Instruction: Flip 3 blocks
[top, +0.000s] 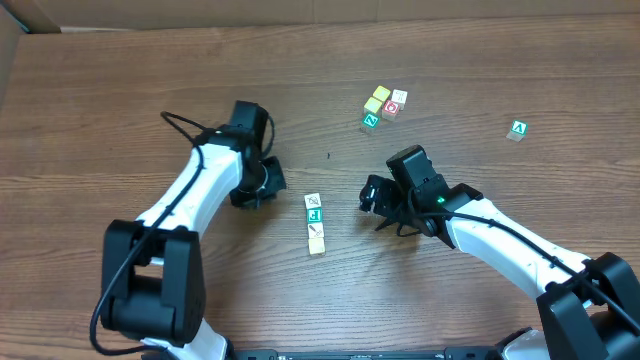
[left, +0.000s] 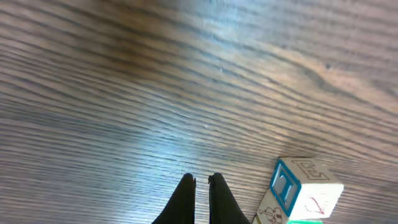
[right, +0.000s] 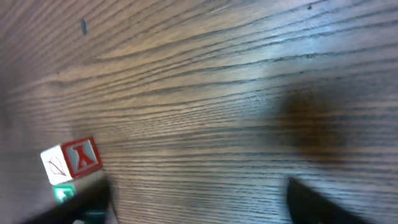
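Note:
Four small blocks lie in a touching column at the table's middle: a white-topped one (top: 313, 201), a teal-green one (top: 315, 216), another white one and a pale yellow one (top: 317, 240). My left gripper (top: 272, 182) is shut and empty, just left of the column. In the left wrist view its gripper (left: 202, 183) hovers over bare wood, with the end block (left: 305, 193), blue "T" face toward it, at the lower right. My right gripper (top: 374, 203) stands right of the column, open. In the right wrist view its gripper (right: 199, 185) spans bare wood, and a block with a red face (right: 71, 160) sits beside the left finger (right: 87, 205).
A cluster of yellow, red and green cubes (top: 383, 105) sits at the back, right of centre. A lone green cube with a white "A" (top: 517, 129) lies farther right. The wooden table (top: 120, 90) stretches wide on all sides.

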